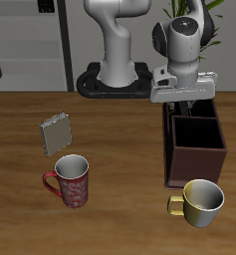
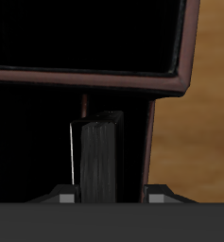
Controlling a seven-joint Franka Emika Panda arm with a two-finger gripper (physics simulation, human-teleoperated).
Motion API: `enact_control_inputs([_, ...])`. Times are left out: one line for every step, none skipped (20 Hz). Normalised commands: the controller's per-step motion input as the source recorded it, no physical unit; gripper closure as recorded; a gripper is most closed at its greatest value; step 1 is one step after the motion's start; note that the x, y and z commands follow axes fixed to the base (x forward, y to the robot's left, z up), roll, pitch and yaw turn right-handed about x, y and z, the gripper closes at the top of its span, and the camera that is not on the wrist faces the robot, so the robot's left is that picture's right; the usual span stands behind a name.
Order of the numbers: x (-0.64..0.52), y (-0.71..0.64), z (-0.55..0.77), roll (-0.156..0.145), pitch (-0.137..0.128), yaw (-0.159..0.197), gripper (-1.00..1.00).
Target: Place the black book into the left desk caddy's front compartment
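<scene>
The black book stands upright on its edge, pale pages to one side, inside a narrow section of the left desk caddy. My gripper is open, with a finger on either side of the book and a gap showing beside it. In the exterior view the gripper hangs just above the end of the maroon caddy farthest from the table's front edge. The book itself is hidden there behind the hand and the caddy's walls.
A yellow mug sits just in front of the caddy, near the table's front edge. A red patterned mug and a small grey speckled book stand on the far side of the table from the caddy.
</scene>
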Motion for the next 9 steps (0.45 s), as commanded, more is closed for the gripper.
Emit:
enact_control_inputs([-0.01, 0.00, 0.00, 0.007, -0.004, 0.006, -1.00])
enact_control_inputs([-0.03, -0.05, -0.01, -0.003, 0.004, -0.001, -1.00])
enact_control_inputs([-0.01, -0.04, 0.01, 0.007, 0.013, -0.011, -1.00])
enact_control_inputs([0.00, 0.06, 0.00, 0.000, 0.000, 0.000, -1.00])
enact_control_inputs([-0.05, -0.04, -0.01, 0.006, 0.018, -0.028, -1.00])
enact_control_inputs([-0.04, -0.11, 0.06, 0.006, -0.002, -0.030, -1.00])
enact_control_inputs([-0.02, -0.07, 0.05, -0.006, -0.019, 0.020, -1.00])
enact_control_inputs([-0.02, 0.02, 0.04, 0.004, -0.004, 0.003, -1.00])
enact_control_inputs([0.01, -0.27, 0.15, -0.043, -0.004, -0.036, -1.00])
